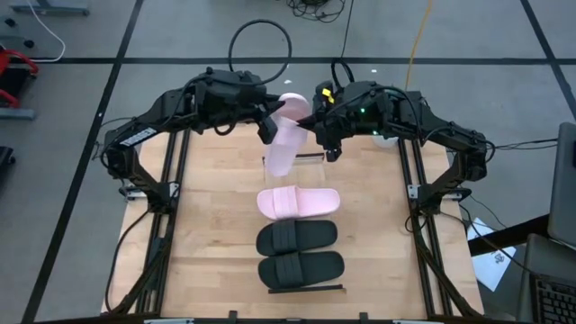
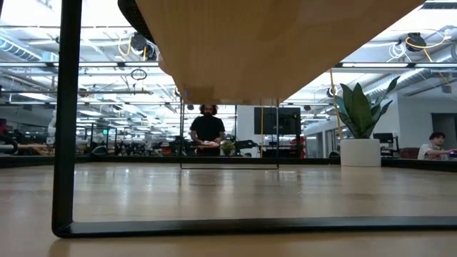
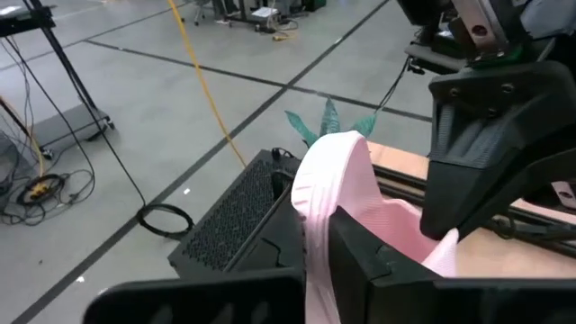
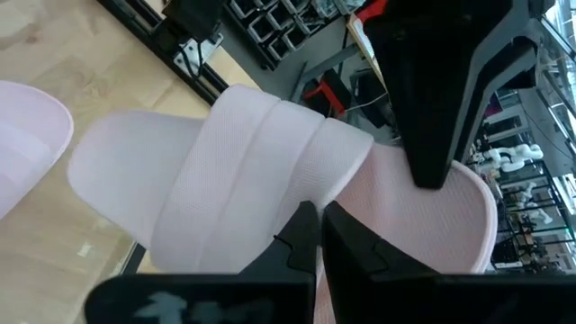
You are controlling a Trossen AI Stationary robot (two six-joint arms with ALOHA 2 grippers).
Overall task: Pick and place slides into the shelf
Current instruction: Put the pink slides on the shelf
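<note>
Both hands grip the lifted pink slide (image 1: 283, 144): left hand (image 1: 268, 126) and right hand (image 1: 326, 135) flank it; shelf (image 1: 306, 290) beyond.

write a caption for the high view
Both grippers, left and right, hold a pink slide above the shelf.

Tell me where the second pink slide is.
In the high view the second pink slide hangs at the table's far middle, between the left gripper and right gripper.
</note>
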